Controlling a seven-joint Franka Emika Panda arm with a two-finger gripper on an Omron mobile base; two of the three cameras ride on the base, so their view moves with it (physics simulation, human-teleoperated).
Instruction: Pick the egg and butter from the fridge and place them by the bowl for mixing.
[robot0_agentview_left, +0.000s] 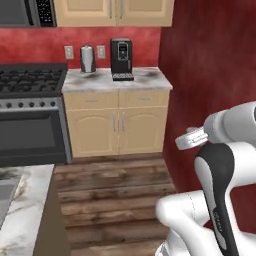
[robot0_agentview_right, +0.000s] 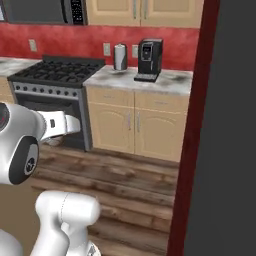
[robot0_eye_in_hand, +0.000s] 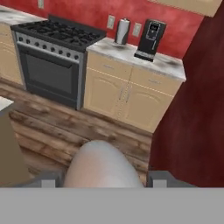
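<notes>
Here the gripper (robot0_eye_in_hand: 104, 181) is clenched on the egg (robot0_eye_in_hand: 103, 168), a pale greyish-tan rounded shape between the two fingers, held above the wooden floor (robot0_eye_in_hand: 57, 131). Ahead stand the stove (robot0_eye_in_hand: 52, 57) and the coffee machine (robot0_eye_in_hand: 150, 39) on the counter (robot0_eye_in_hand: 168, 65).

My two base cameras look forward and down from behind the arm, left and right, across the wooden floor (robot0_agentview_left: 115, 200) at the stove (robot0_agentview_left: 31, 115) and the counter (robot0_agentview_left: 117, 80) carrying the coffee machine (robot0_agentview_left: 121, 59). My hand camera faces that same corner.
</notes>
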